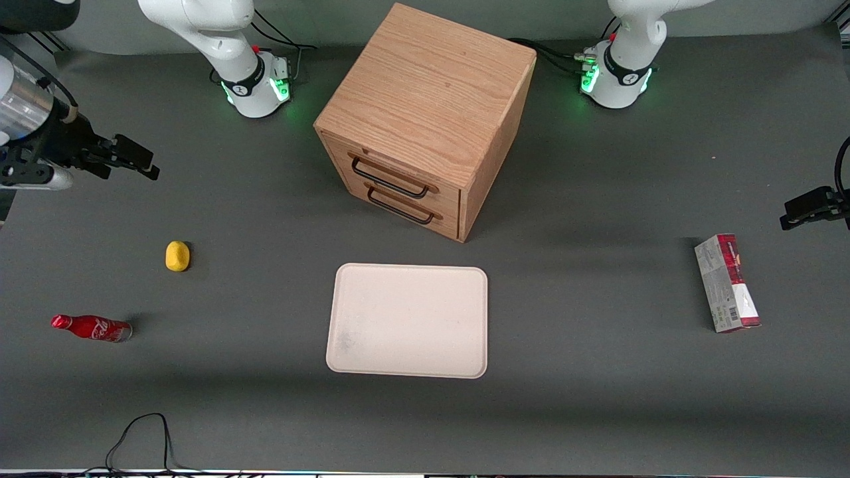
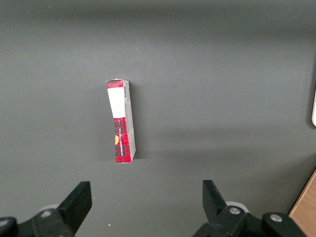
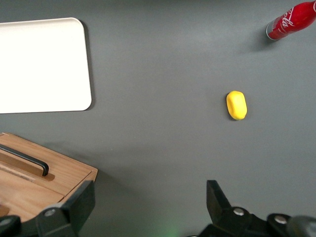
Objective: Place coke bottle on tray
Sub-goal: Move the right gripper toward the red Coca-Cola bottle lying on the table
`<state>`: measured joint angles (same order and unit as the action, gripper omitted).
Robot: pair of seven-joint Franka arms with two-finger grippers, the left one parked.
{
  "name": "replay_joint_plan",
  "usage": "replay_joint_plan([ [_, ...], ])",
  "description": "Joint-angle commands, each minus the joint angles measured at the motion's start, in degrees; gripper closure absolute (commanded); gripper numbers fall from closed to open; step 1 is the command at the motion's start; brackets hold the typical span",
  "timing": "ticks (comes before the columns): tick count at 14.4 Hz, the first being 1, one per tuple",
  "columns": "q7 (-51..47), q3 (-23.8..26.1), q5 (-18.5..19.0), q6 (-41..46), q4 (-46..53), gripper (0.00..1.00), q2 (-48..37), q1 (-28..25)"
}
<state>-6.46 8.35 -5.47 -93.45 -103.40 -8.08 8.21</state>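
So the coke bottle (image 1: 92, 328) is lying on its side on the dark grey table (image 1: 597, 372), way over toward the working arm's end, red cap pointing out toward the table edge. Nothing is touching it. There's a small yellow lump (image 1: 177, 256) sitting a bit farther from the front camera than the bottle, near it but clearly apart.

The tray (image 1: 408, 320) is flat in the middle of the table with nothing on it, just some faint grey smudging near one corner. It sits in front of the oak two-drawer cabinet (image 1: 425, 113), close to it but with a strip of table between them. Both drawers have dark wire handles and look closed. Bottle and tray are well apart.

The gripper (image 1: 143, 162) hangs in the air toward the working arm's end, farther from the front camera than both the yellow thing and the bottle, and not over either one. Fingers are spread wide with nothing between them; in the right wrist view you see both fingers (image 3: 219, 200) with bare table in the gap, plus the bottle (image 3: 292, 20), the yellow lump (image 3: 236, 104), a corner of the tray (image 3: 74, 64) and the cabinet's edge (image 3: 54, 173).

Over at the parked arm's end there's a red-and-grey carton (image 1: 728, 283) lying flat, also visible in the left wrist view (image 2: 122, 121)
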Motion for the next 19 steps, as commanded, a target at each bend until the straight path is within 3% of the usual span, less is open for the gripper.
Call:
replay_joint_plan([
  [1, 1.1, 0.2, 1.2, 1.9, 9.3, 0.0, 8.1, 2.9],
  [3, 3.6, 0.1, 5.5, 1.9, 16.6, 0.01, 15.7, 3.8],
  [6, 5.7, 0.0, 8.4, 1.9, 26.5, 0.01, 25.5, 6.8],
  [8, 12.2, 0.1, 13.6, 1.8, 29.7, 0.01, 29.8, 8.4],
  [14, 19.1, 0.0, 14.4, -5.0, 33.7, 0.01, 41.8, 14.4],
  [19, 23.9, 0.0, 14.6, -16.6, 33.8, 0.01, 48.5, 17.6],
])
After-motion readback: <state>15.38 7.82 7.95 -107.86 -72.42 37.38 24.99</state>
